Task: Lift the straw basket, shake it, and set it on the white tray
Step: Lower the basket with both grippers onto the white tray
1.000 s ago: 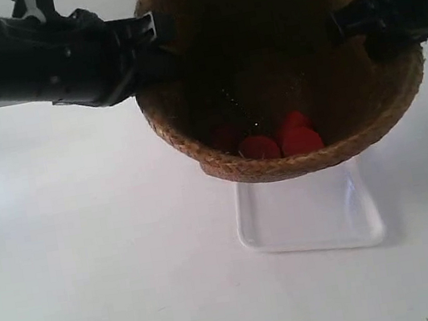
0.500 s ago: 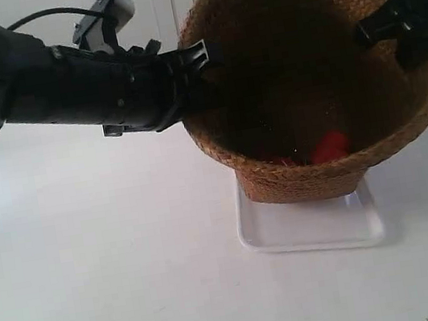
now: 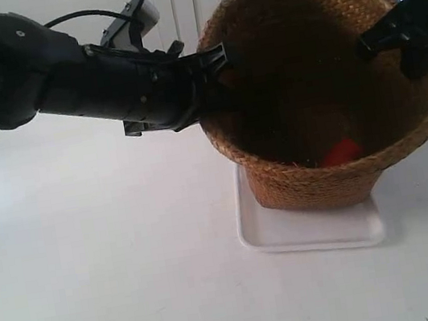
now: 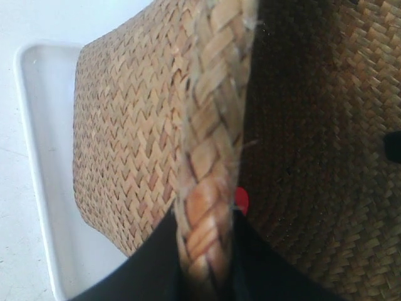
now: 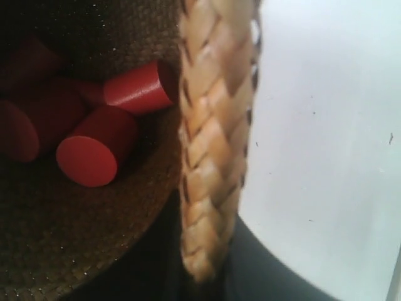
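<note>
The straw basket (image 3: 315,181) is brown and woven, with a flared braided rim, and stands nearly upright over the white tray (image 3: 292,239). Whether its base touches the tray I cannot tell. The arm at the exterior view's left has its gripper (image 3: 217,74) clamped on the rim's left side; the arm at the exterior view's right grips (image 3: 381,43) the opposite side. My left gripper (image 4: 203,251) is shut on the braided rim (image 4: 210,125), with the tray (image 4: 37,157) beside the basket wall. My right gripper (image 5: 203,263) is shut on the rim (image 5: 213,125) too.
Several red cylinders (image 5: 94,150) lie on the basket's dark floor; one shows in the exterior view (image 3: 341,152). The white table (image 3: 96,293) spreads around the tray. White cabinet doors (image 3: 181,3) stand behind.
The basket has come down from a raised, forward-tilted pose to nearly upright over the tray. Both arms lowered with it, still clamped on the rim. The red cylinders slid deeper inside.
</note>
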Tool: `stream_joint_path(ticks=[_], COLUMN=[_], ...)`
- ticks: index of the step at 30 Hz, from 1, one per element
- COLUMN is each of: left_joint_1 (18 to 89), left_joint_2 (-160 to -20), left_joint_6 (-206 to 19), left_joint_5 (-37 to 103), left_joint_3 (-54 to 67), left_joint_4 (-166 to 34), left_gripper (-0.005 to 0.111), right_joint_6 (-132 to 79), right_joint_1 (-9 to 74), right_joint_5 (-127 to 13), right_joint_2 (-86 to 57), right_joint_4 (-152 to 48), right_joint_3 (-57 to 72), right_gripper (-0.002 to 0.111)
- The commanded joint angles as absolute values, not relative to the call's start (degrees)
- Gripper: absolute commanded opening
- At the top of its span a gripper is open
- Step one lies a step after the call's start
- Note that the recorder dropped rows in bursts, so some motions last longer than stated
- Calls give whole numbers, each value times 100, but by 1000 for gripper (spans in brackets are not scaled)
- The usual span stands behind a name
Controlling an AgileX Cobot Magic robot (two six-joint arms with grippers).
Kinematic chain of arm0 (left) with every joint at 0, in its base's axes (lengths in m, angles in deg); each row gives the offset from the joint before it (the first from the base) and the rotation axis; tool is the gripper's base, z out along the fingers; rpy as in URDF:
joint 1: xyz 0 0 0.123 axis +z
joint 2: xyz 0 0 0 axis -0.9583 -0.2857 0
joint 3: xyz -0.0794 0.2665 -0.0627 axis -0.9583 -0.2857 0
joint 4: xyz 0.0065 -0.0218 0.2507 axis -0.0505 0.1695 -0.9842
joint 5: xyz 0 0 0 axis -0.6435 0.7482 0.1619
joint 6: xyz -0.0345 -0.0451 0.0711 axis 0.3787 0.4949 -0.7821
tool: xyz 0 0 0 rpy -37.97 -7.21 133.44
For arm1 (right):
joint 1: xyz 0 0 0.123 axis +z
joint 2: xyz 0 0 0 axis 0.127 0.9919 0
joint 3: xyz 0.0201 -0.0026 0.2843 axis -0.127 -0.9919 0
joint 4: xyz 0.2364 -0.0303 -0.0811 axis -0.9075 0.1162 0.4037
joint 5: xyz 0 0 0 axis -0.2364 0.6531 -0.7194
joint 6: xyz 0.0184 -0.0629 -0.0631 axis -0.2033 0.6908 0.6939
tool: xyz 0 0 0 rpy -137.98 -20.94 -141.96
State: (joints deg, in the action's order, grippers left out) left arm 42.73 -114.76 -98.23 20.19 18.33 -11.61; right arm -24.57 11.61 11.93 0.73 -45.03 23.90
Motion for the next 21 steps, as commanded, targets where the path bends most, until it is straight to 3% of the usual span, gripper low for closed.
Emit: stream_joint_path(ticks=[1,21], left_joint_1=[4316,4580], left_joint_2=[-11369,-11526], left_joint_6=[-10010,-10010], left_joint_5=[1934,1610], left_joint_3=[1936,1936], left_joint_4=[-1058,-1097], left_gripper=[0,0], right_joint_6=[-2246,-2307], right_joint_1=[1127,1127], right_joint_5=[1298,1298], right_joint_2=[180,534], right_joint_4=[-4422,-4430], right_joint_3=[2409,2409], right_gripper=[0,0])
